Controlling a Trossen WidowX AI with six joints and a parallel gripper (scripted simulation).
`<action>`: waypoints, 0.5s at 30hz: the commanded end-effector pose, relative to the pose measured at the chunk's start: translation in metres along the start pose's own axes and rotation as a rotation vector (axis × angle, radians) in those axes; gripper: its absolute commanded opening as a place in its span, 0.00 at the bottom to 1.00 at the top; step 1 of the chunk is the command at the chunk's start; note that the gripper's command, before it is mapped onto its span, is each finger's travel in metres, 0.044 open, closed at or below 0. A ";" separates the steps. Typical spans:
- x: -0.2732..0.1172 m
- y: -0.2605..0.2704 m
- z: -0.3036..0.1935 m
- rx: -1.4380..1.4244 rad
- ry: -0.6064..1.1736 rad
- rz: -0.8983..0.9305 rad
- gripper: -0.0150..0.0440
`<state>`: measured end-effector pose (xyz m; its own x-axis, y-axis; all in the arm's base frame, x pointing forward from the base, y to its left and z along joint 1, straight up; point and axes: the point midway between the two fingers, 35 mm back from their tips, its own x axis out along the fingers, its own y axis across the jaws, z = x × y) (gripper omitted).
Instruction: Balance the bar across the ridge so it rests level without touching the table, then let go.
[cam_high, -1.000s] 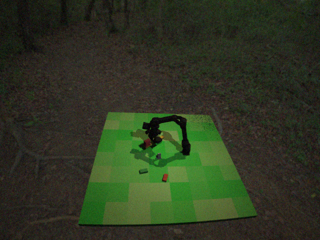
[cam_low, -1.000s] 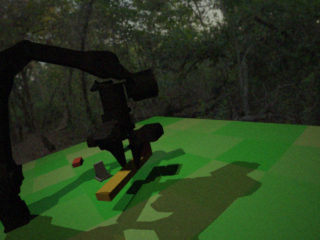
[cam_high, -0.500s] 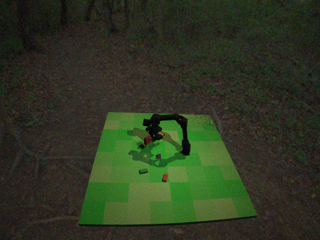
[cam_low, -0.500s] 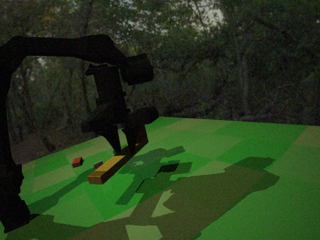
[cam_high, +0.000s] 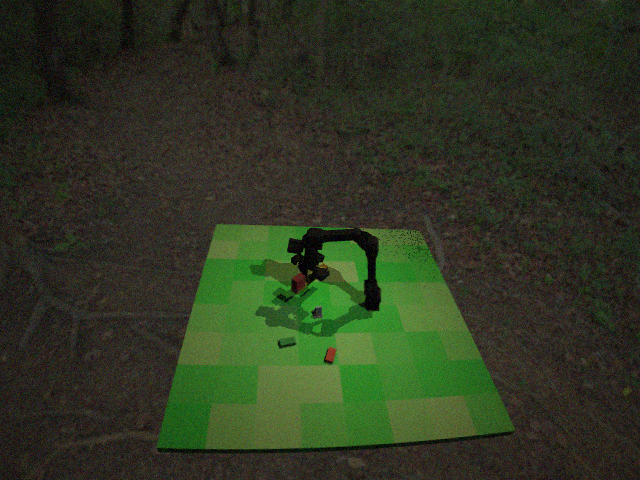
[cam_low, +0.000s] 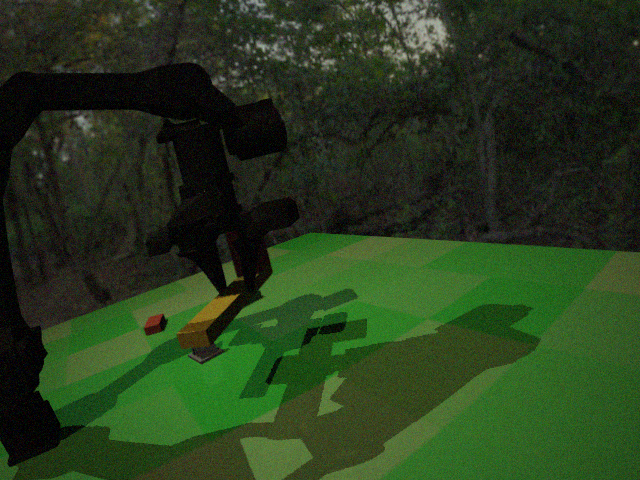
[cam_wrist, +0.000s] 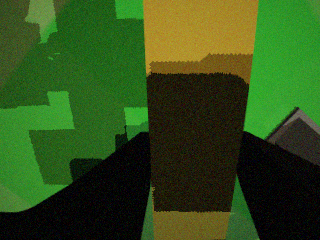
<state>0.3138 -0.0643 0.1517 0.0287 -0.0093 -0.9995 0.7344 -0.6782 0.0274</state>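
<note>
A: Bar first. Where is it?

B: The yellow bar (cam_high: 323, 267) (cam_low: 217, 312) (cam_wrist: 200, 30) is raised above the counter (cam_high: 299, 423) (cam_low: 516, 413), with its shadow lying separate from it. A dark red block (cam_high: 298, 283) (cam_low: 263, 263) stands at its far end in the exterior view.

A: State of the end effector (cam_high: 309, 280) (cam_low: 237, 291) (cam_wrist: 195, 142)?

B: Closed on the bar, one finger against each long side. Wrist view: both black fingers meet its edges, and a dark shadow covers the stretch between them.

A: Is the bar across the ridge (cam_high: 317, 312) (cam_low: 205, 353) (cam_wrist: 300, 137)?

B: No. Exterior view: the near end overlaps the grey ridge in the line of sight. Wrist view: the ridge is off to the right of the bar, with green surface between, and partly hidden by a finger. Noted as apart.

A: Is the bar level?

B: Cannot tell exactly from these angles.

A: Further out?

B: A small green block (cam_high: 286, 342) and a small red block (cam_high: 330, 354) (cam_low: 155, 324) lie on the counter, apart from each other. The black arm (cam_high: 372, 268) (cam_low: 103, 91) arches over, its shadows spread across the patchwork of green and tan.
</note>
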 end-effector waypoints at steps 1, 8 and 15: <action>-0.002 -0.016 -0.007 -0.122 0.005 0.000 0.25; -0.003 -0.042 -0.017 -0.339 0.007 -0.002 0.25; -0.003 -0.068 -0.025 -0.588 0.009 -0.004 0.25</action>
<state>0.2881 -0.0110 0.1527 0.0242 -0.0042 -0.9997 0.9616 -0.2733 0.0244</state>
